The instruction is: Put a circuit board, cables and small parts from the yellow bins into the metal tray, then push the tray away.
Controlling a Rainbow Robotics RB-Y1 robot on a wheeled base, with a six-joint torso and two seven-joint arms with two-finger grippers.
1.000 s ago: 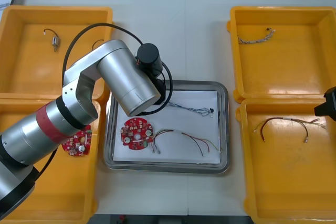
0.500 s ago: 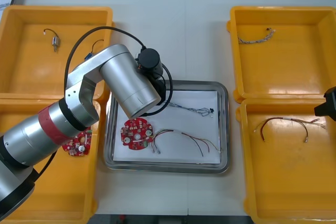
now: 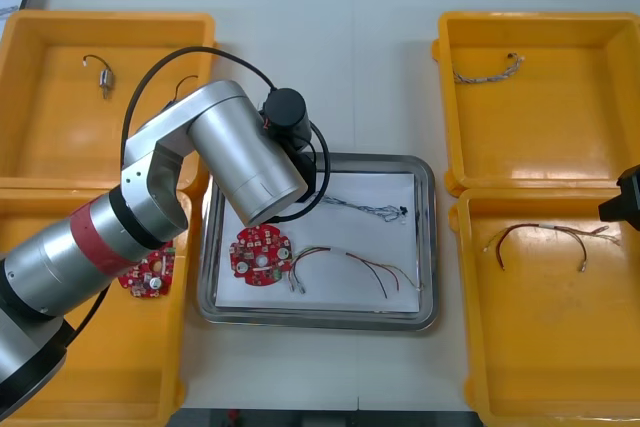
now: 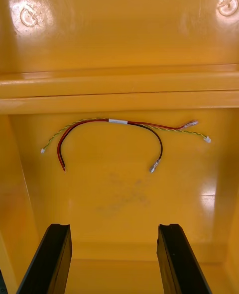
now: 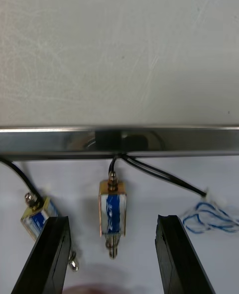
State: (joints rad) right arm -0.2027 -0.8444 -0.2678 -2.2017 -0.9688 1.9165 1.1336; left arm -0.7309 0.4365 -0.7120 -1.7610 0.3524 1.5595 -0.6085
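My left gripper (image 5: 112, 222) is open over the far left corner of the metal tray (image 3: 318, 319). A small metal part (image 5: 113, 214) with a blue band lies on the white inside, between the fingers and clear of both. A second small metal part (image 5: 35, 220) lies beside one finger. My left arm (image 3: 245, 162) covers that corner in the front view. The tray also holds a round red circuit board (image 3: 260, 252), a red and yellow cable (image 3: 352, 265) and a blue and white cable (image 3: 372, 210). My right gripper (image 4: 113, 230) hangs open above a red and yellow cable (image 4: 119, 123) in the near right bin (image 3: 470, 347).
The far left bin (image 3: 30, 37) holds a small metal part (image 3: 103, 77). Another circuit board (image 3: 148, 275) lies in the near left bin. A twisted cable (image 3: 487, 69) sits in the far right bin. The tray's shiny rim (image 5: 119, 142) runs just beyond the left fingers.
My left arm has shifted slightly over the tray's far left corner and its fingers have spread apart. The right arm has stayed still.
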